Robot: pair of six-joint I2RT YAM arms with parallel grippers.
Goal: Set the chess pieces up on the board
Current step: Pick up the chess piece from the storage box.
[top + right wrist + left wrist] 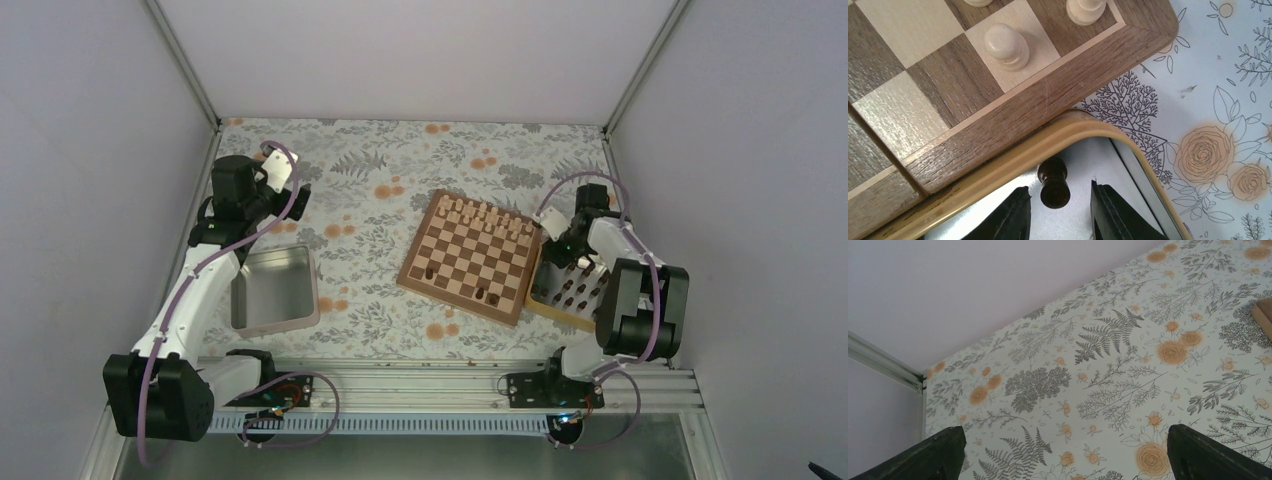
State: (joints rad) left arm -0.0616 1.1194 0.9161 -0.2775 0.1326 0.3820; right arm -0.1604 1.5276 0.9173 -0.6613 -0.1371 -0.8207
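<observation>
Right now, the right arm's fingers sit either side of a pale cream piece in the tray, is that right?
No. The piece between the right arm's fingers is dark brown, not pale cream, as the right wrist view shows. It is in the tray, as you said; the cream pieces stand on the board.

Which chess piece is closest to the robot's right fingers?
The dark brown piece in the tray, sitting untouched inside the closing right gripper. The cream pieces are farther away, up on the board.
</observation>
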